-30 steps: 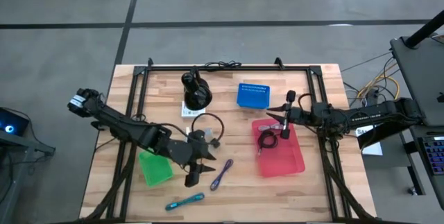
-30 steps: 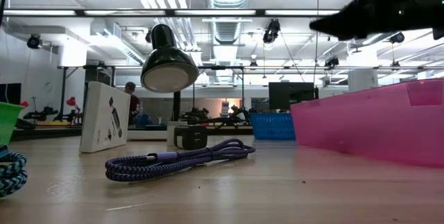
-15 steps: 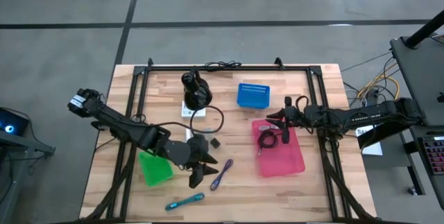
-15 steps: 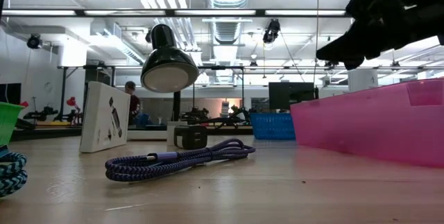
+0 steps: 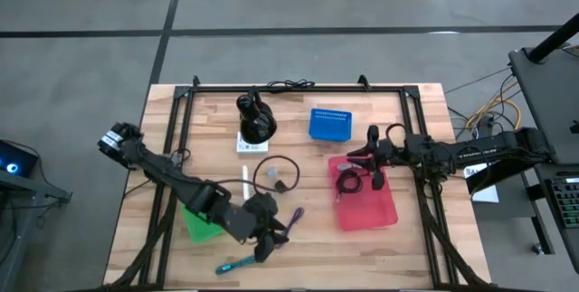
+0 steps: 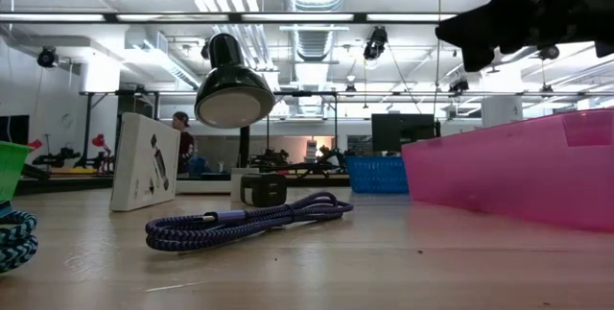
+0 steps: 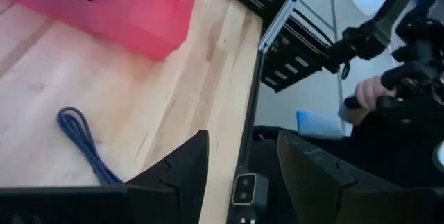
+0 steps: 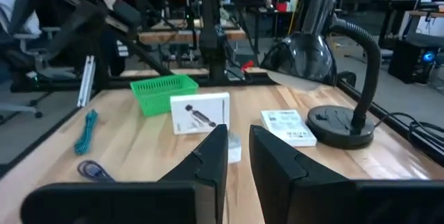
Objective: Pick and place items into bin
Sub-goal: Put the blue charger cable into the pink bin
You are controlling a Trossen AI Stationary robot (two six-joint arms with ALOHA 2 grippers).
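My left gripper (image 5: 269, 245) hangs open above the table's near middle, right beside the purple cable (image 5: 289, 225), with nothing between its fingers (image 7: 173, 175). The teal cable (image 5: 241, 262) lies just nearer the front edge. A small dark block (image 5: 281, 184) and a thin white box standing on edge (image 5: 244, 183) are at mid-table, and a white card (image 5: 253, 145) lies by the lamp base. My right gripper (image 5: 372, 167) hovers over the pink bin (image 5: 384, 211), its fingers a narrow gap apart and holding nothing. A dark cable (image 5: 348, 182) lies in that bin.
A black desk lamp (image 5: 256, 118) stands at the far middle. A blue bin (image 5: 328, 123) sits behind the pink one, and a green bin (image 5: 201, 221) lies under my left arm. A black frame (image 5: 298, 88) runs round the table. People show in the room beyond.
My left gripper has gone toward the table's near edge, drawing close to the purple cable, and has rolled about its own axis, uncovering the white box. My right gripper has rolled in place above the pink bin.
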